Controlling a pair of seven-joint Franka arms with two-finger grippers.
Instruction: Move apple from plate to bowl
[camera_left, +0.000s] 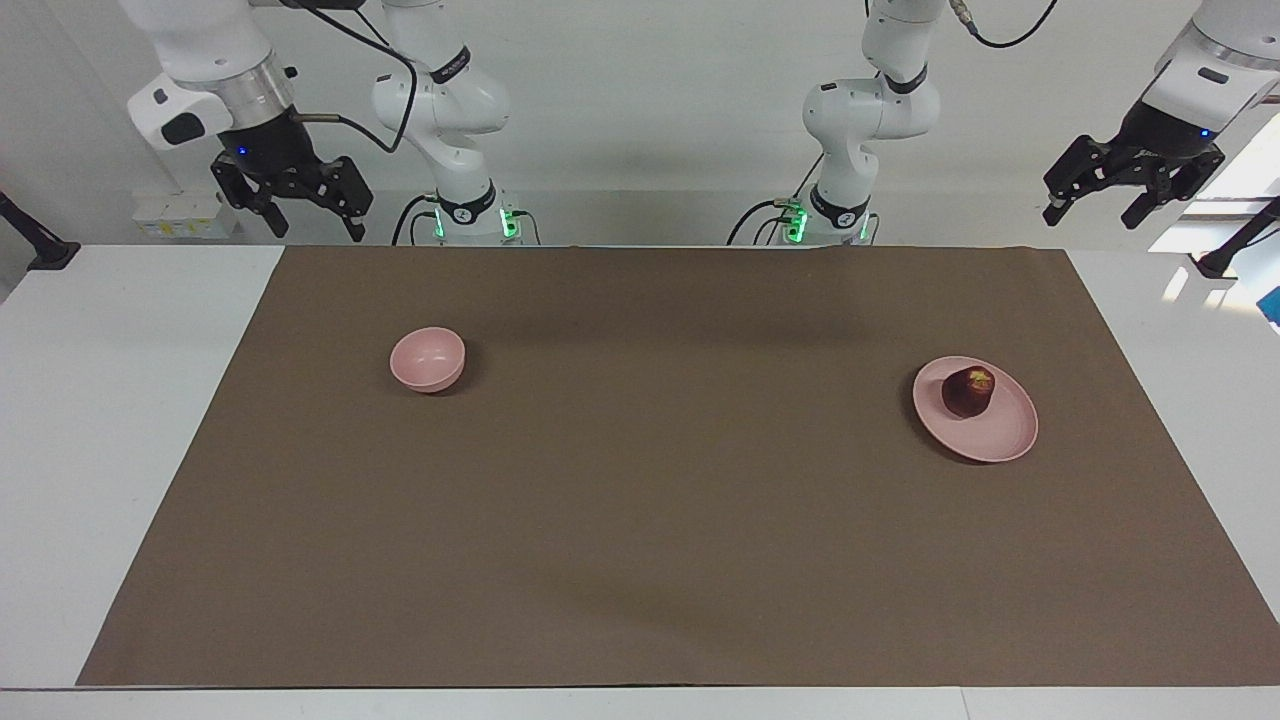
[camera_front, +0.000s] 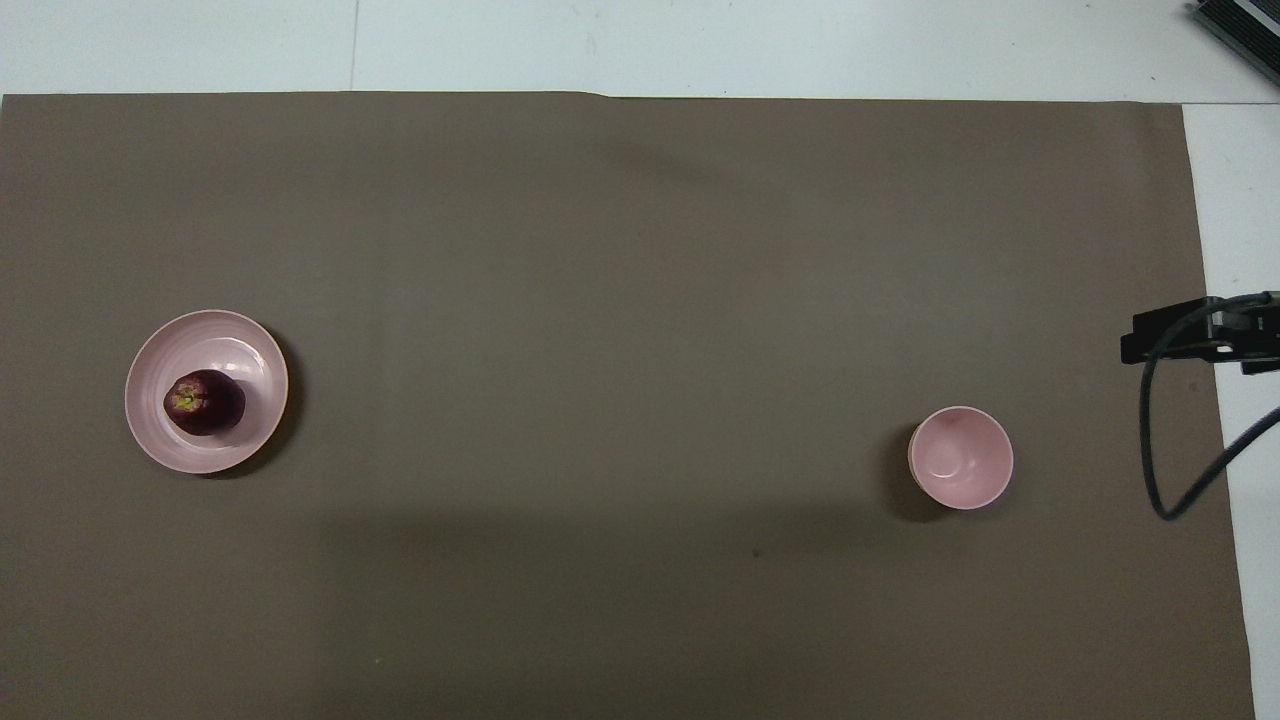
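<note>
The dark red apple (camera_left: 967, 391) with a yellowish top sits on the pale pink plate (camera_left: 1000, 435), on the part nearer to the robots, toward the left arm's end of the table. It also shows in the overhead view as the apple (camera_front: 204, 402) on the plate (camera_front: 215, 340). The small pale pink bowl (camera_left: 427, 359) (camera_front: 960, 457) stands empty toward the right arm's end. My left gripper (camera_left: 1095, 215) hangs open and empty in the air past the table's end, well apart from the plate. My right gripper (camera_left: 312, 225) hangs open and empty over the right arm's end of the table.
A brown mat (camera_left: 640, 560) covers most of the white table (camera_left: 100, 450). A black part of the right arm with a cable (camera_front: 1195, 335) shows at the mat's edge in the overhead view. A dark object (camera_front: 1240, 25) lies at the table's farthest corner.
</note>
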